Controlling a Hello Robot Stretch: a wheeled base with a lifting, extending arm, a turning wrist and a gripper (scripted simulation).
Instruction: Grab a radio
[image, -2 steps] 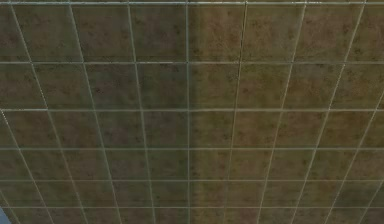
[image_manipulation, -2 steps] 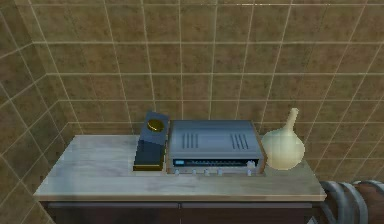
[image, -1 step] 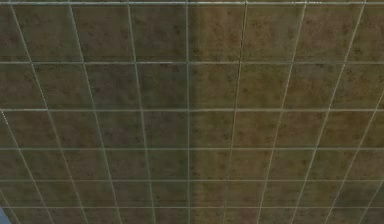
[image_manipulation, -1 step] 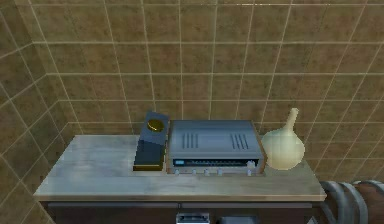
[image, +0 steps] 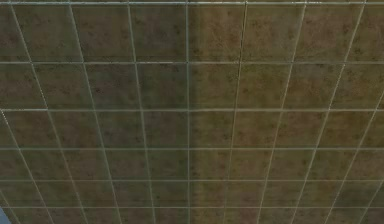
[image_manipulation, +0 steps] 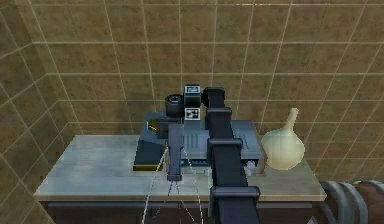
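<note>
Claw (image_manipulation: 172, 174) and arm (image_manipulation: 228, 165) show in the arm side view: the claw's dark body lies left of two white squares (image_manipulation: 191, 103) at the arm's far end, and its thin fingers (image_manipulation: 171, 155) run down over the middle of the table (image_manipulation: 90, 165). Things lie on the table at and behind it, so I cannot tell whether it holds anything, nor how its fingers are set. The table has a pale grey top and stands against a wall (image_manipulation: 90, 50) of brown tiles with pale joints. A blue-grey box (image_manipulation: 157, 124), the shape that best suits a radio though I cannot be sure, stands toward the table's back, under the arm's far end. Before it lies a dark slab (image_manipulation: 149, 155) with a thin yellow edge, right beside the fingers. A cream vase (image_manipulation: 283, 146) stands at the table's right end. A brown banded thing (image_manipulation: 355, 203) sits in the lower right corner. The forward view faces a tiled wall (image: 190, 110) of the same brown.
</note>
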